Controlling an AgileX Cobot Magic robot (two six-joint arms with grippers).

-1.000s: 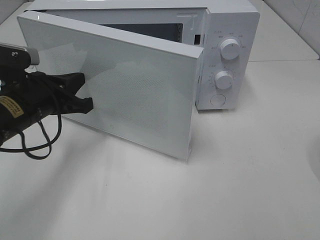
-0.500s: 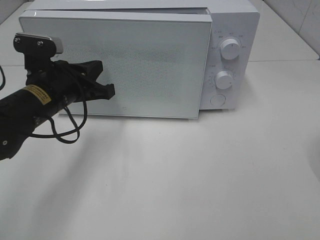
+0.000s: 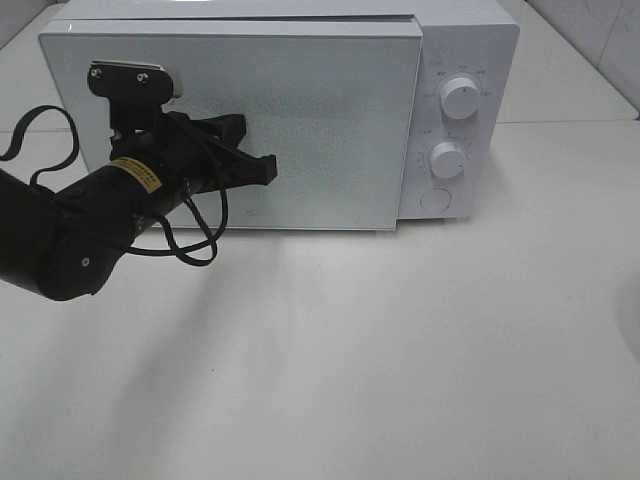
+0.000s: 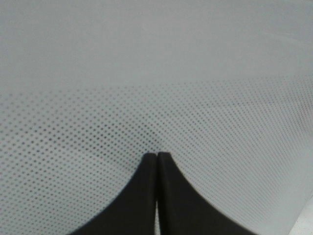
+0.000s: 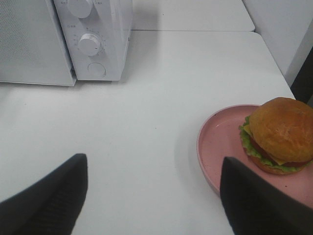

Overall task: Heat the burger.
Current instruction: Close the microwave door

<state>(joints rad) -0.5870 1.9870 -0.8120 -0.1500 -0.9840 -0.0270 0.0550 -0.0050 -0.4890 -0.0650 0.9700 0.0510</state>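
One small round burger (image 5: 279, 134), brown bun on top with green lettuce and a yellow edge of cheese under it, sits on a wide pink round plate (image 5: 220, 147), off toward the plate's far side from the microwave. Only the right wrist view shows it; the high camera does not catch the burger or the plate at all. The plate rests on the white tabletop (image 5: 161, 98), well apart from the white box-shaped microwave oven (image 5: 100, 36), with bare table between them.

The right gripper (image 5: 151, 196) hangs over that stretch of table, its two black fingers (image 5: 54, 196) spread wide with nothing between them. It does not appear in the high view.

From the high camera the microwave (image 3: 470, 40) fills the back of the table, its pale dotted-glass door (image 3: 320, 120) lying nearly flush against the body, a thin dark gap showing along its top edge. Two round white knobs (image 3: 459, 98) and a round button sit on the panel to the right of the door. The black left arm reaches in from the left, and the left gripper (image 3: 268, 170) points at the middle of the door. The left wrist view shows what the high one cannot: the black fingertips (image 4: 146, 171) pressed together, holding nothing, tips right at the dotted door (image 4: 156, 88). Whether they actually touch it I cannot tell. The closed door hides the oven's inside.
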